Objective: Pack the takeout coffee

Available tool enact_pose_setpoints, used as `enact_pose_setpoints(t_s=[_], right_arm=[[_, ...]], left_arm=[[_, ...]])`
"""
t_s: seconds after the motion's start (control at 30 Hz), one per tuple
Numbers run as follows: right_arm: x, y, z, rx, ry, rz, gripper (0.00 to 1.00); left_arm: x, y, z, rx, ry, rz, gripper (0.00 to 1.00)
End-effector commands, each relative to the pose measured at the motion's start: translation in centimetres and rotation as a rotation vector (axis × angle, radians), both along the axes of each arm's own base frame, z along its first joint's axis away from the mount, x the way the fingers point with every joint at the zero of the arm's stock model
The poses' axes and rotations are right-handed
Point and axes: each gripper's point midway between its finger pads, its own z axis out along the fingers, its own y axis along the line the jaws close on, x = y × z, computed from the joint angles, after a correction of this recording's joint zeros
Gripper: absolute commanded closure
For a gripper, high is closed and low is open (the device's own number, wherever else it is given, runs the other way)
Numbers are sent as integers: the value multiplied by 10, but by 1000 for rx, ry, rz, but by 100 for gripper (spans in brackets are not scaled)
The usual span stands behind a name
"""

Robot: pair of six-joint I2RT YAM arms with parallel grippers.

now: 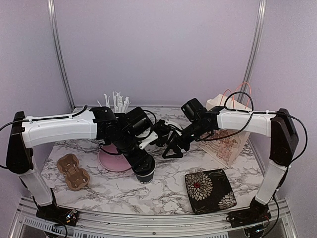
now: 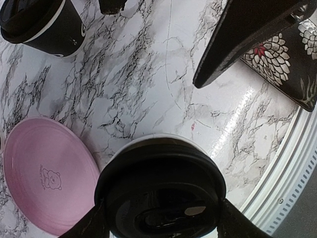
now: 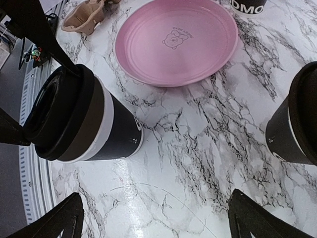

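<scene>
Left gripper [image 2: 161, 227] clamps black, white-banded cup [image 3: 108, 126], black lid [image 2: 161, 191] on. Cup upright, axis vertical, lid facing the wrist.

I see plain lilac walls [image 1: 158, 49] behind and on both sides, with two metal posts [image 1: 58, 54] in the back corners. The surface [image 1: 119, 191] is white marble, grey-veined and glossy under the light, edged by a metal rail [image 1: 148, 218].
</scene>
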Motion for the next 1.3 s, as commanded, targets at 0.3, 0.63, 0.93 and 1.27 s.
enact_pose_setpoints(t_s=[0.3, 0.63, 0.93, 1.27], right_arm=[[-2, 4, 0, 59, 178, -37, 1], [-16, 9, 2, 154, 356, 2, 3], [-17, 7, 7, 154, 343, -5, 3], [-36, 16, 2, 164, 409, 29, 12]], left_arm=[[9, -14, -15, -3, 23, -6, 24], [16, -17, -9, -25, -12, 15, 12], [15, -17, 37, -139, -77, 18, 1], [37, 23, 50, -165, -185, 297, 1]])
